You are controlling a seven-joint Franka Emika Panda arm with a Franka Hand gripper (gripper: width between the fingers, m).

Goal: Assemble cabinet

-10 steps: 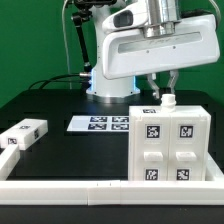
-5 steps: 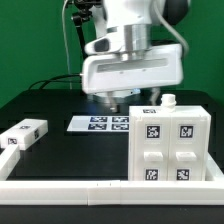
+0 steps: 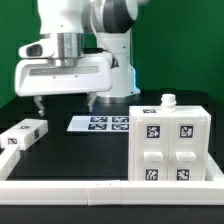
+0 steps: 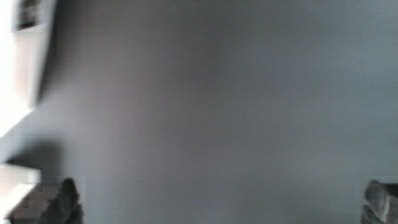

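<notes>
Cabinet (image 3: 169, 142) upright, tagged front facing the exterior view.

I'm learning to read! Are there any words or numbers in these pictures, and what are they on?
No words, letters or numbers can be read anywhere.
The cabinet front carries four black-and-white square tags: patterns, not writing.
The marker board and the small white block carry the same kind of tags.
The wrist view is blurred and shows no writing.

Exterior view bright and evenly lit; wrist view dim, motion-blurred.
</notes>
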